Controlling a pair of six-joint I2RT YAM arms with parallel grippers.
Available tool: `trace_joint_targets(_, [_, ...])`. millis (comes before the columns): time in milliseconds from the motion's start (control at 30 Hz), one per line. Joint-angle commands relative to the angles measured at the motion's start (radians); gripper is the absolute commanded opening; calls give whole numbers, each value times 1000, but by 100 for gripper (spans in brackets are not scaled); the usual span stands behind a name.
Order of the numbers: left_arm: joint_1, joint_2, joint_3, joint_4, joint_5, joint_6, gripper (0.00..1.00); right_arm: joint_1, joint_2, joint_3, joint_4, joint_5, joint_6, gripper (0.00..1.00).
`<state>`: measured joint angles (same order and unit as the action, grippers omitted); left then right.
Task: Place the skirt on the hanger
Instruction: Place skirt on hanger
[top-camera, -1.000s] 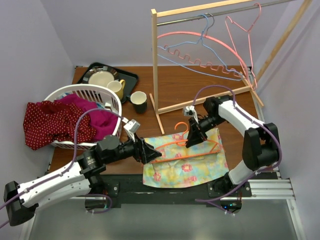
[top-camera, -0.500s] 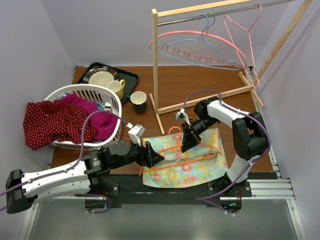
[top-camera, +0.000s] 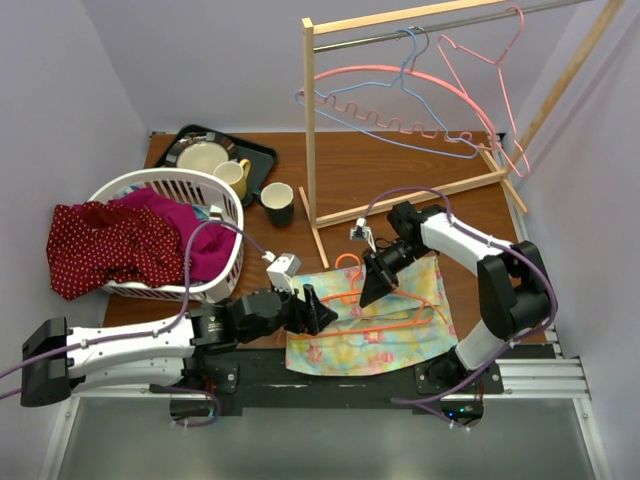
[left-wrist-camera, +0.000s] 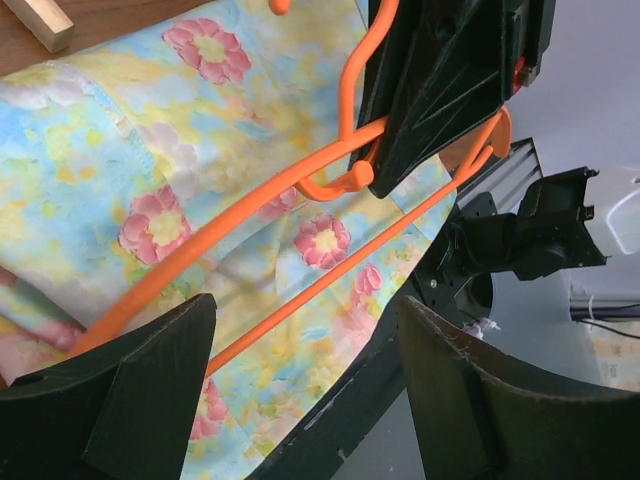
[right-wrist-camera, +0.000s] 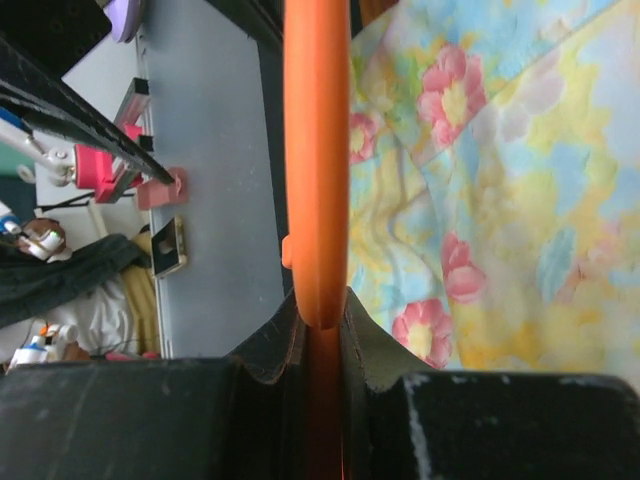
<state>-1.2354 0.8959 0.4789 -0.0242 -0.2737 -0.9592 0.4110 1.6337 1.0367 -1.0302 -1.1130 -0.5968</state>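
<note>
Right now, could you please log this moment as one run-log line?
right gripper: shut on orange plastic hanger | left gripper: open, near hanger | floral pastel fabric skirt: flat, under hanger

Skirt (top-camera: 370, 350) — light blue and yellow floral print with pink flowers. Spread flat at near edge of table (top-camera: 400, 170), near hem hanging over the edge.

Hanger (right-wrist-camera: 318, 150) — orange plastic, held in the air above skirt, hook end toward far side. Right hand (right-wrist-camera: 320, 320) clamped on it near the neck.
</note>
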Motion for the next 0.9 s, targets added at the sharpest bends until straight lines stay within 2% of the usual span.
trace_joint_targets(0, [-47, 26, 0, 27, -125, -99, 77, 26, 1, -24, 191, 2, 184, 0])
trace_joint_targets(100, [-93, 84, 24, -15, -183, -159, 73, 28, 26, -53, 309, 25, 285, 0])
trace_joint_targets(267, [-156, 234, 116, -259, -303, -377, 71, 34, 51, -66, 318, 4, 289, 0])
trace_joint_targets(333, [-157, 255, 121, -286, -317, -433, 71, 32, 52, -69, 329, 5, 298, 0])
trace_joint_targets(600, [-156, 262, 132, -344, -410, -464, 72, 32, 89, -58, 317, -1, 290, 0])
trace_joint_targets(867, [-99, 279, 112, -212, -377, -377, 71, 32, 86, -53, 309, 2, 276, 0])
